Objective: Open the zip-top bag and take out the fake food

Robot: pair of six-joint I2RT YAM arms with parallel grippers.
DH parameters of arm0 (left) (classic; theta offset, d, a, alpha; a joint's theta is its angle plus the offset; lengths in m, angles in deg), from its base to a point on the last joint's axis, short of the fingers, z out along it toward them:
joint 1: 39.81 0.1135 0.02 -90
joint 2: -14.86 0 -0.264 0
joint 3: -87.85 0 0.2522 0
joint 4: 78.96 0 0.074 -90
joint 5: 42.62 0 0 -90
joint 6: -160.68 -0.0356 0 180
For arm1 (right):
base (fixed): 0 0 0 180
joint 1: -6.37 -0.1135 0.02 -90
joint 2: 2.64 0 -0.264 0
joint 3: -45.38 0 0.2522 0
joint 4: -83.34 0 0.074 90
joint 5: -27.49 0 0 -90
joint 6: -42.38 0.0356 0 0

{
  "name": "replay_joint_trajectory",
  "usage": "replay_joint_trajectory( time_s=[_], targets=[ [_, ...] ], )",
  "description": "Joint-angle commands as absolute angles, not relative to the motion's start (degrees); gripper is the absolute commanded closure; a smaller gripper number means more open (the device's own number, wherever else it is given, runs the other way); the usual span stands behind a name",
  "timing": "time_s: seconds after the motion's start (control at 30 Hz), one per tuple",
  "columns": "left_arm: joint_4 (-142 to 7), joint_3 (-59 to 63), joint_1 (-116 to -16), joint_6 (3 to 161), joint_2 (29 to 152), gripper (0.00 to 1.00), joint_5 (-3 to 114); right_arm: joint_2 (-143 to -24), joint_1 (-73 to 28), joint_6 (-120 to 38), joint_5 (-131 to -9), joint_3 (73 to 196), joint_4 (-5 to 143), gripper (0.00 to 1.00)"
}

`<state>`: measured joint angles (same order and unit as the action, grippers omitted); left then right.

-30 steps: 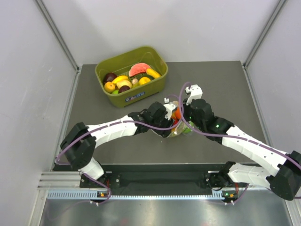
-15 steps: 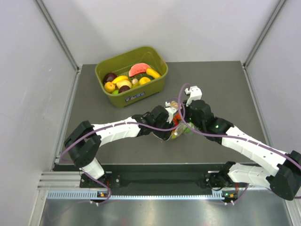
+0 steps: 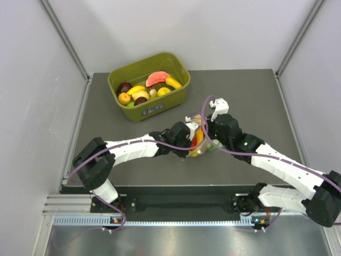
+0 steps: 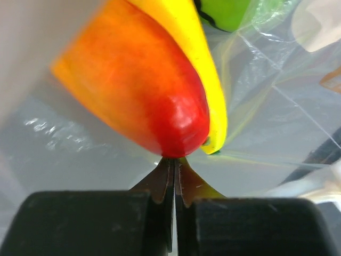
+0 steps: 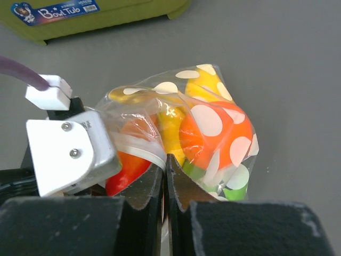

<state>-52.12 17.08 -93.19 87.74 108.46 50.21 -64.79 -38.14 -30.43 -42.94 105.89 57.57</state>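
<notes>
Mid-table: left gripper and right gripper meet at the zip-top bag. Fake food inside shows orange, yellow and green. Far left of the table: olive-green tub holding a watermelon slice, banana and dark purple fruit.

Left gripper, jaws apart a sec ago, is now shut inside the clear white-dotted zip-top plastic bag, right under the tip of the glossy red-orange plastic toy piece. Its wrist slid a bit further from the olive-green plastic tub, and the left elbow crept inward. More yellow now shows thru the bag.
</notes>
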Motion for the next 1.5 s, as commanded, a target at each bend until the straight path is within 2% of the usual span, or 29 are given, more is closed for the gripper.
replay_joint_trajectory(
  time_s=[0.0, 0.17, 0.2, 0.23, 0.3, 0.33, 0.4, 0.57, 0.87, 1.1, 1.23, 1.33, 1.37, 1.43, 1.47],
  targets=[
    [-49.0, 15.2, -92.7, 87.5, 105.6, 1.00, 46.0, -62.7, -38.6, -30.2, -40.4, 106.1, 61.3, 0.97],
    [-46.7, 12.3, -92.5, 87.0, 102.8, 1.00, 43.7, -62.6, -38.6, -30.5, -40.4, 106.0, 61.2, 0.97],
    [-46.6, 12.1, -92.5, 87.0, 101.6, 0.96, 43.3, -62.6, -38.5, -30.5, -40.2, 105.9, 61.1, 0.97],
    [-46.8, 12.0, -92.5, 87.0, 100.9, 0.82, 43.0, -62.6, -38.5, -30.5, -40.2, 105.9, 61.2, 0.97],
    [-48.3, 12.4, -92.5, 87.3, 98.9, 0.67, 42.3, -62.7, -38.4, -30.5, -40.4, 105.8, 61.5, 0.97],
    [-48.9, 12.6, -92.5, 87.3, 98.4, 0.55, 42.0, -62.7, -38.4, -30.6, -40.5, 105.7, 61.5, 0.96],
    [-49.8, 12.7, -92.2, 87.4, 98.1, 0.47, 41.6, -62.8, -38.4, -30.5, -40.5, 105.6, 61.7, 0.97],
    [-51.4, 11.4, -91.6, 87.9, 101.4, 0.33, 43.3, -63.0, -38.3, -30.5, -40.7, 105.6, 61.8, 0.96],
    [-57.1, 9.7, -90.7, 88.2, 107.0, 0.18, 45.6, -62.9, -38.2, -30.7, -41.0, 105.1, 61.9, 0.95],
    [-57.7, 7.9, -90.5, 86.6, 111.7, 0.17, 45.9, -62.9, -38.1, -30.8, -41.3, 104.8, 62.3, 0.95],
    [-59.0, 7.5, -90.5, 86.5, 113.3, 0.23, 46.6, -62.9, -38.0, -30.7, -41.4, 104.5, 62.3, 0.95],
    [-59.2, 7.1, -90.5, 86.3, 113.8, 0.34, 46.7, -62.8, -38.0, -30.8, -41.4, 104.5, 62.4, 0.95],
    [-59.2, 7.0, -90.5, 86.2, 113.9, 0.45, 46.6, -62.9, -37.9, -30.8, -41.6, 104.5, 62.4, 0.95],
    [-58.9, 6.9, -90.5, 86.2, 114.2, 0.56, 46.2, -62.8, -37.8, -30.7, -41.7, 104.5, 62.5, 0.95],
    [-58.4, 6.8, -90.5, 85.9, 114.1, 0.67, 46.1, -62.8, -37.8, -30.7, -41.7, 104.5, 62.5, 0.95]
  ],
)
